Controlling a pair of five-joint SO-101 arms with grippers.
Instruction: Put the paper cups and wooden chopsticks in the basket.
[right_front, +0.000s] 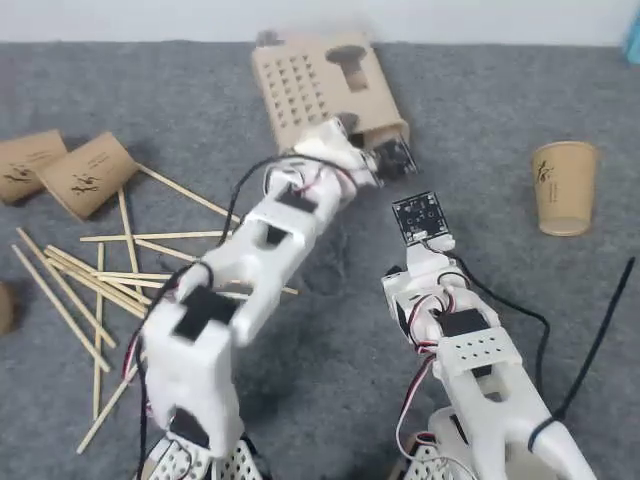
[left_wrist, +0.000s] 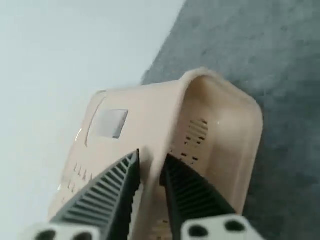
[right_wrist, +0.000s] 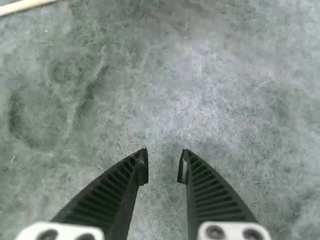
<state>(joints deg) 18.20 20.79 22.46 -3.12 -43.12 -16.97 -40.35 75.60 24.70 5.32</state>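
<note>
— So why is the left gripper (left_wrist: 150, 162) out at the basket (right_front: 310, 85) and not over the cups?

— Look how the basket lies: far middle of the grey carpet (right_front: 330, 300), tipped over, perforated wall up, mouth turned toward the near right. The jaws are pinched together on its rim, with the wall between them. My guess is it needs righting or steadying before anything can drop in.

— And the right gripper (right_wrist: 162, 167)?

— Near right, pointing down at bare carpet, jaws slightly apart with nothing between them. Probably held out of the way.

— Where's everything else?

— All outside the basket. The wooden chopsticks (right_front: 100, 270) are scattered on the left. Two paper cups (right_front: 90, 175) lie on their sides at the far left, touching the heap's far edge. Another cup (right_front: 565, 188) lies on its side on the right, well apart.

— That one for the right arm?

— Likely, since it's the nearer arm.
</note>
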